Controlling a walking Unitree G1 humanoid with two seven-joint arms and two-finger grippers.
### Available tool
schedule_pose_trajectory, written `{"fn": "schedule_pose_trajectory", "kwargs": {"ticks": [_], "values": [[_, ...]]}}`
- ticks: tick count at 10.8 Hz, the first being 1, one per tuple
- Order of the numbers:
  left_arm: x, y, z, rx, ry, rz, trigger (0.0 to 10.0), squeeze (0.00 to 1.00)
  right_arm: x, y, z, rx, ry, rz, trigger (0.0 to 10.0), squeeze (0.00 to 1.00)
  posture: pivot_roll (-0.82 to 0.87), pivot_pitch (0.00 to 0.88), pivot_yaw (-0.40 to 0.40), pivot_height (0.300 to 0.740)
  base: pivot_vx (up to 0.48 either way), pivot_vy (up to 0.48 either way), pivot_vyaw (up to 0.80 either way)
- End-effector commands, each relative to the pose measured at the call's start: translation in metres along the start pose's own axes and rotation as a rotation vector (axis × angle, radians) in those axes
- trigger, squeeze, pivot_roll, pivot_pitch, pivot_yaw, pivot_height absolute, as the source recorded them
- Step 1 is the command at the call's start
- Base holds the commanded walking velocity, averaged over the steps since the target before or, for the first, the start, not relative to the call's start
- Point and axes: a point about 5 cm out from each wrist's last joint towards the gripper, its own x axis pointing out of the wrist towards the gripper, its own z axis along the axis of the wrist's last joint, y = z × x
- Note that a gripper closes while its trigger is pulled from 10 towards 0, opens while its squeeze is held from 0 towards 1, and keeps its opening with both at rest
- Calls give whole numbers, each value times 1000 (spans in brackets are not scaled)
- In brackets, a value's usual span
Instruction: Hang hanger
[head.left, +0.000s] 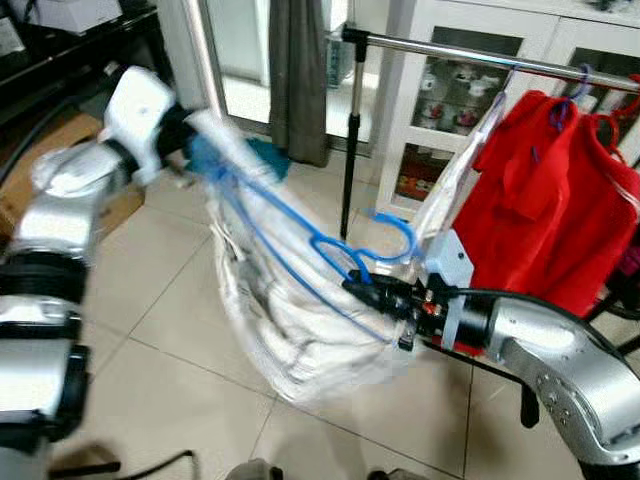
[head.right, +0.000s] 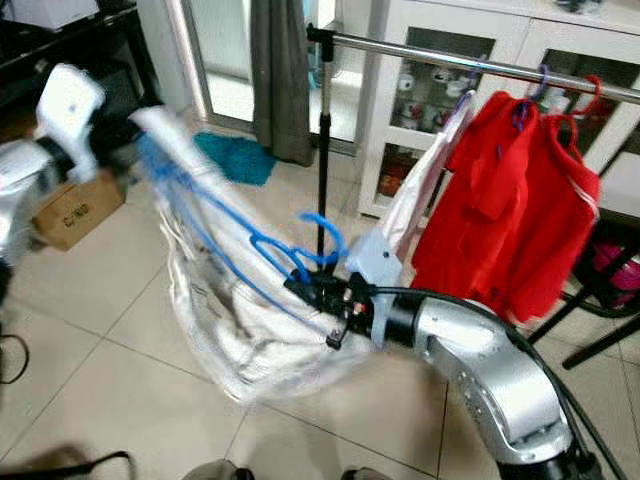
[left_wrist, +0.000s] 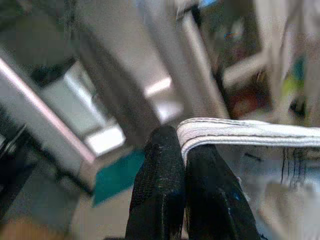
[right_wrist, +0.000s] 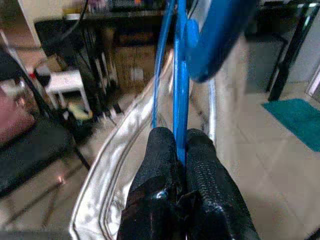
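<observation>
Between our two grippers hangs a blue hanger (head.left: 330, 250) with a white garment (head.left: 290, 320) draped on it. Our right gripper (head.left: 362, 288) is clamped on the hanger's wire just below the hook; in the right wrist view the two black fingers (right_wrist: 160, 165) pinch the blue wire (right_wrist: 179, 100) between them, with the hook's blue curve right above the tips. Our left gripper (left_wrist: 182, 150) is up and off to our left, clenched on the garment's white hem (left_wrist: 250, 132), which runs out sideways from the fingertips. The hanger's long arms slope from the right gripper up toward the left one, the cloth sagging below both. Beyond the right gripper, up and to its right, runs a metal rail (head.left: 480, 55) on a black stand (head.left: 350, 140). Red clothes (head.left: 550, 210) hang on it, off to the right of the hook. Behind the rail is a white cabinet (head.left: 440, 110); grey curtain (head.left: 297, 80) is further left. Left arm is motion-blurred.
</observation>
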Motion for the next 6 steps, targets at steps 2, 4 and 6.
{"fn": "schedule_pose_trajectory", "kwargs": {"ticks": [2,4,6], "values": [[-9,21,-6,-3,52,117,0,0,-13,-4,9,42,-82,-8,0,0,-42,0,19,740,0,0,0],[-10,20,-18,-191,11,163,0,0,-21,-13,10,106,-140,-83,0,0,-46,0,22,740,0,0,0],[5,-37,-24,-334,-75,-78,0,0,-13,-59,17,287,-355,-549,0,0,-39,0,17,740,0,0,0]]}}
